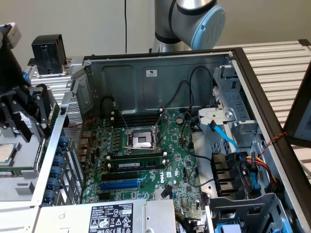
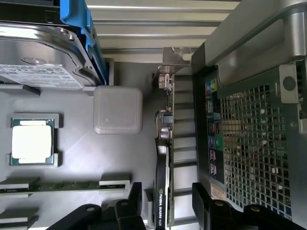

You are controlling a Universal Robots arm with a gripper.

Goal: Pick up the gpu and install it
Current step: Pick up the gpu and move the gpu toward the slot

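Looks down past the gripper (image 2: pixel 167 188) onto a grey tray (image 2: pixel 72 120) set just outside the computer case (image 1: pixel 160 77), on the exterior view's left of it. Keeps nothing in the jaws: spread wide apart. Straddles the gpu (image 2: pixel 161 191), with one black finger (image 2: pixel 135 201) on the side away from the case and the other on the case side. No contact, with a gap showing on each side of the card.

Finds the gpu standing on its long edge in the tray, just beside the case's perforated wall (image 2: pixel 254 158) and lengthwise along it, not yet inside the case. Black shroud between the fingers, a strip of green board farther along, and the metal bracket (image 2: pixel 178 55) at the end away from the gripper.

Farther from the case than the gpu, in the same tray: a grey square block (image 2: pixel 117 110), a processor chip (image 2: pixel 31 143) in its recess, a RAM stick (image 2: pixel 57 186) lying in a slot, and a hard drive (image 2: pixel 38 62) with a blue rail (image 2: pixel 81 28).

Inside the case: a green motherboard (image 1: pixel 141 189) flat on the floor, a processor socket (image 1: pixel 142 140) near its middle, black memory sticks (image 1: pixel 133 157) just beside the socket, a blue slot (image 1: pixel 119 184) and a power supply (image 1: pixel 112 216) with a white label. Black fans (image 1: pixel 228 174) and coloured cables (image 1: pixel 260 162) along the case's side away from the gripper.
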